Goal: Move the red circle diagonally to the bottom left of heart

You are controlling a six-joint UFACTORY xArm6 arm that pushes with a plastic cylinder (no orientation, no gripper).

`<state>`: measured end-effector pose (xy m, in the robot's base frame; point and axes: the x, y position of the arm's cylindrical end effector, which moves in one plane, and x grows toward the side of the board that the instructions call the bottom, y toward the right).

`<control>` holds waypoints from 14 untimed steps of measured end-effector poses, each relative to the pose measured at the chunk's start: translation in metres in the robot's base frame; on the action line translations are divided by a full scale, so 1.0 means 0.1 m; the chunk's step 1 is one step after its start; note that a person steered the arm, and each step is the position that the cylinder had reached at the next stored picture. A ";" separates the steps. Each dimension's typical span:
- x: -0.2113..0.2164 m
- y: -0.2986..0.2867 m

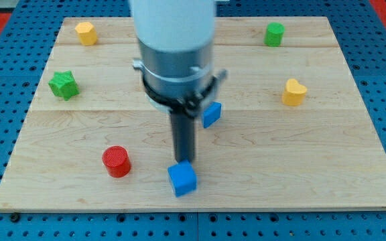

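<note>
The red circle (116, 161) lies at the view's lower left on the wooden board (300, 154). The yellow heart (293, 92) lies at the view's right, above the middle. My tip (183, 161) is at the bottom centre, touching the top edge of a blue cube (182, 179). The tip stands about a hundred pixels to the right of the red circle and far down-left of the heart. The arm's white and grey body (176, 53) hides the board's upper middle.
A second blue block (211, 114) sits just right of the rod. A green star (63, 85) lies at the left, a yellow hexagon (86, 32) at the top left, a green block (274, 33) at the top right.
</note>
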<state>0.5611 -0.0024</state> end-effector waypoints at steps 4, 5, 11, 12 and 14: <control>0.27 0.02; 0.21 -0.05; -0.19 -0.56; -0.63 -0.57; -1.14 -1.95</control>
<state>0.4466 -0.1977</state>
